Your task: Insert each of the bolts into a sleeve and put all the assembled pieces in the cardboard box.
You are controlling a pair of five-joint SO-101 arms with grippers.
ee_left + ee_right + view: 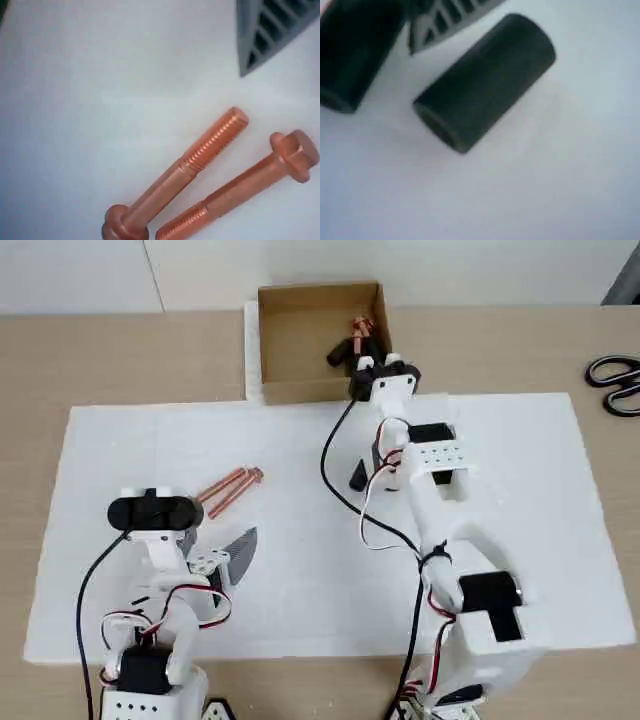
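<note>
Nearest you, your left end effector [240, 545] hangs over the white foam sheet [540, 490] with nothing in it. I cannot tell whether it is open or closed. At its 12 o'clock lie two copper bolts [200, 154], side by side and head to tail, just apart. If you close on one carelessly you will probably catch its neighbour or roll it, so come down square on a single shaft.

Farther on, toward 1 o'clock, your right end effector [450, 17] sits close over two black sleeves [485, 82]. Both lie free on their sides, and I cannot tell its state either. The sleeves are round, so a glancing touch could send one rolling off under the arm.

Farthest, at 12 o'clock on the tabletop [100, 350], the cardboard box [300, 388] holds what looks like more than one assembled piece [352, 343]. Your right arm's wrist overhangs the box's near corner, and a quick swing there could shove the box.
</note>
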